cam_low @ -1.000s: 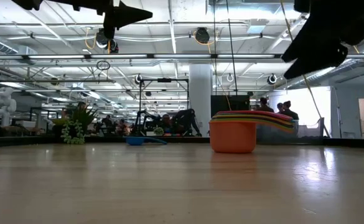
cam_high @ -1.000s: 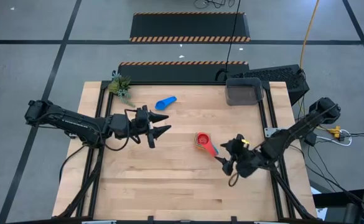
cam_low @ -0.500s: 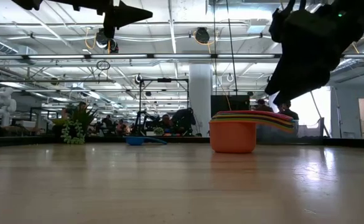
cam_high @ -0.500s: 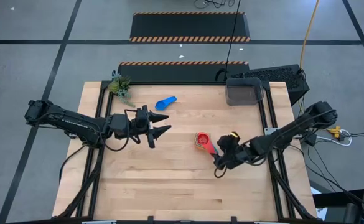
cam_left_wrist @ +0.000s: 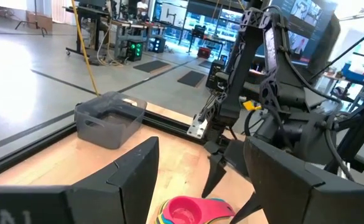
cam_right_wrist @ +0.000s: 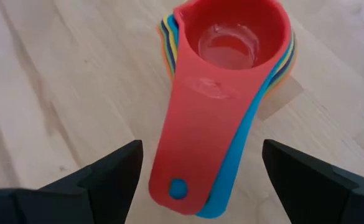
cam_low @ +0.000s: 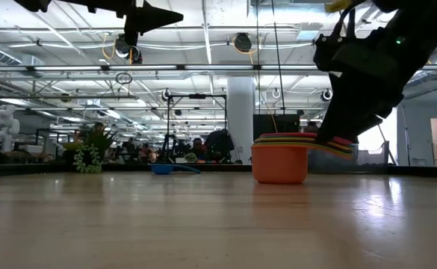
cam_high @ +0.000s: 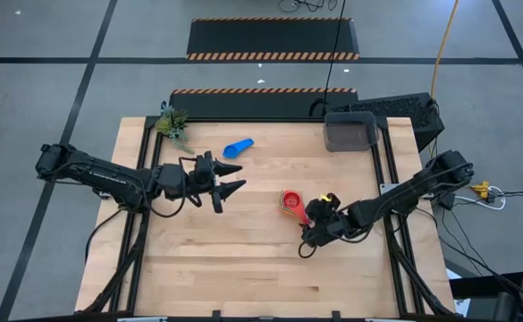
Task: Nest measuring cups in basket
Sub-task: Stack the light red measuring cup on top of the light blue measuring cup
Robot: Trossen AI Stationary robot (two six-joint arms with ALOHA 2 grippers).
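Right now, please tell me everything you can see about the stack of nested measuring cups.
The stack of nested measuring cups looks like glossy plastic. A red cup lies on top, an orange one is outermost, with blue, green and yellow rims between. It stands upright on the wooden table, handles fanned toward the open right claw, which straddles them without touching.

Glossy plastic measuring cups (cam_right_wrist: 222, 93) on smooth pale wood table (cam_high: 243, 259)
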